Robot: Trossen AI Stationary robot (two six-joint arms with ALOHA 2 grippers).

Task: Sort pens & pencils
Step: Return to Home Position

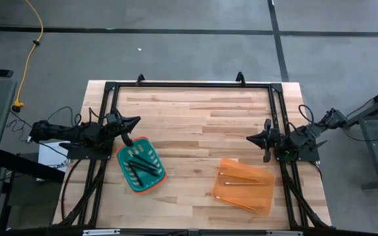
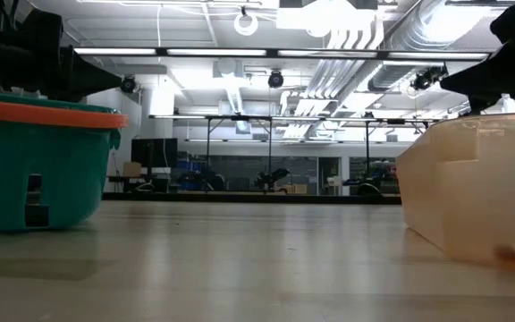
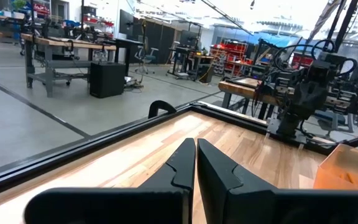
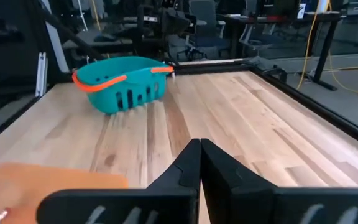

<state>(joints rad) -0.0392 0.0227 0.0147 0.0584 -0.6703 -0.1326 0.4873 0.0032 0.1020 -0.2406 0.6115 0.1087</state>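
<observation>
Sorting judged complete, with both arms back at rest. Four thin near-black pens (image 1: 140, 165) in the teal slotted plastic basket with orange rim (image 1: 161, 176), long axes diagonal across the light wooden surface (image 1: 195, 124), just beside the left end effector (image 1: 136, 120) on its near-edge side, so nearer the left arm. Three thin orange-tan wooden pencils (image 1: 243, 183) in the translucent orange plastic tray (image 1: 262, 196), long axes roughly along the line between the two arms, nearer the right end effector (image 1: 249, 138). Both end effectors clenched on nothing, fingers (image 3: 182, 165) pressed together, raised at opposite side rails of the black frame (image 1: 189, 84) and pointing inward toward each other. Basket and tray well apart, each toward the near edge.
</observation>
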